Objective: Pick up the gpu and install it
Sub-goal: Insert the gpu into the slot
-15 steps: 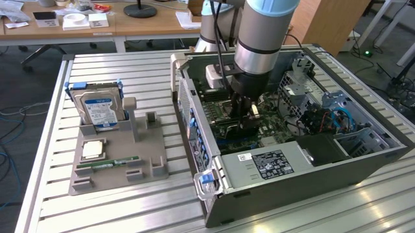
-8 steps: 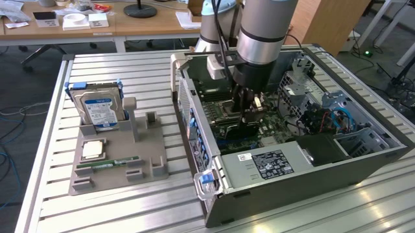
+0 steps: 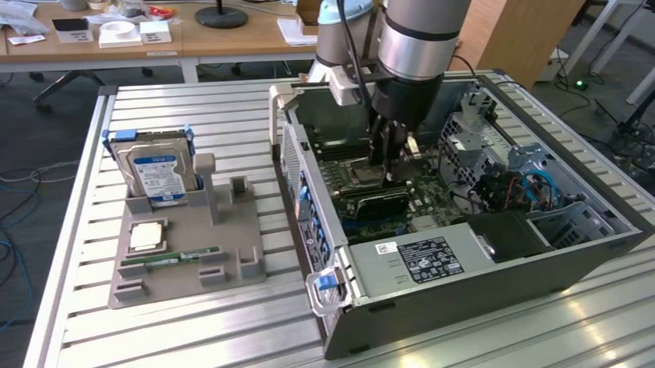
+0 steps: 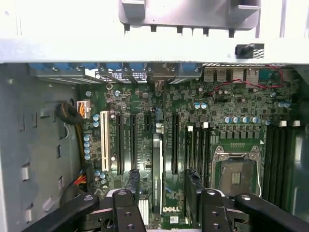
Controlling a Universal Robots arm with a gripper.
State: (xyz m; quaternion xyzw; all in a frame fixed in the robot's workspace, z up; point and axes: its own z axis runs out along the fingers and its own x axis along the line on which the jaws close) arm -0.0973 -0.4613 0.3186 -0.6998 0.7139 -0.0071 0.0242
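- The gripper (image 3: 394, 170) is hanging inside the open PC case (image 3: 492, 272), low over the motherboard (image 4: 145, 121).
- Its jaws are standing wide apart, gripping nothing; in the wrist view the two dark fingertips (image 4: 133, 179) are flanking a thin card with a gap on each side.
- That card is the gpu (image 4: 157, 159), standing on edge on the motherboard among the long slots, just beside the CPU socket (image 4: 236, 174) (whether it is fully seated I cannot tell).
- In the exterior view the gpu (image 3: 373, 202) is showing its dark face just below the gripper.
- The case is lying on its side on the ribbed metal table (image 3: 205, 337), towards the exterior view's right.
- Well apart, on the exterior view's left, a grey holder (image 3: 184, 287) is carrying a hard drive (image 3: 159, 172) standing upright, a CPU (image 3: 146, 235) lying flat and a green RAM stick (image 3: 169, 259).
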